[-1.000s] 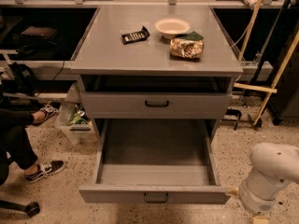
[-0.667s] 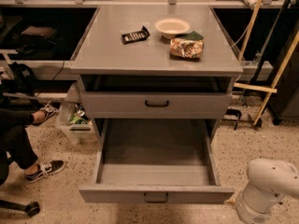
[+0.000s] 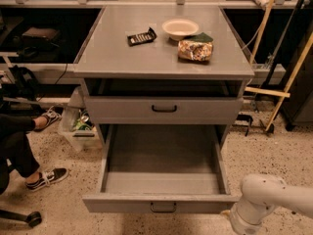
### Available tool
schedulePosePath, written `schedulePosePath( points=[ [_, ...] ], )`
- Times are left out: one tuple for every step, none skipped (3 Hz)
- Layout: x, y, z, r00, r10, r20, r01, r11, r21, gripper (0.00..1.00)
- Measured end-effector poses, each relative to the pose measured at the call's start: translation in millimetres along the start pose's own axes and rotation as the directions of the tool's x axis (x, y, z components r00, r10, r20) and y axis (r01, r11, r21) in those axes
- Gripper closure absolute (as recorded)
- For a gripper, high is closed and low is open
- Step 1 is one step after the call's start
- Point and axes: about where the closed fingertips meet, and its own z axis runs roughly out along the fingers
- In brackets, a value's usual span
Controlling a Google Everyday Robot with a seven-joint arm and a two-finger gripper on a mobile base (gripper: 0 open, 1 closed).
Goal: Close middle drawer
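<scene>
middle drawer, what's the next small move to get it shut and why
Probably bring the gripper, out of view beyond the white robot arm at lower right, to the flat front of the long grey metal middle drawer and push inward: it's pulled far out, bare inside showing.

arm (image 3: 266,199): elbow bent, bottom right | tool: out of view below

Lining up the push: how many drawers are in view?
2. The upper drawer, nearly shut; the middle drawer, pulled far out below it. Another may hide beneath. The tool is out of view; only the arm shows, lower right.
</scene>
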Motion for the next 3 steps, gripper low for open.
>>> schedulePosePath(
  points=[
    [-14.2, -38.1, 3.7, 1.0, -0.014, 0.013, 0.014, 0.9988, 0.047, 0.0],
    [-27.6, -67.9, -1.0, 0.999, -0.035, 0.013, 0.034, 0.9961, 0.082, 0.0],
    [-48.1, -103.9, -8.5, 0.998, -0.062, 0.01, 0.06, 0.9914, 0.116, 0.0]
  ],
)
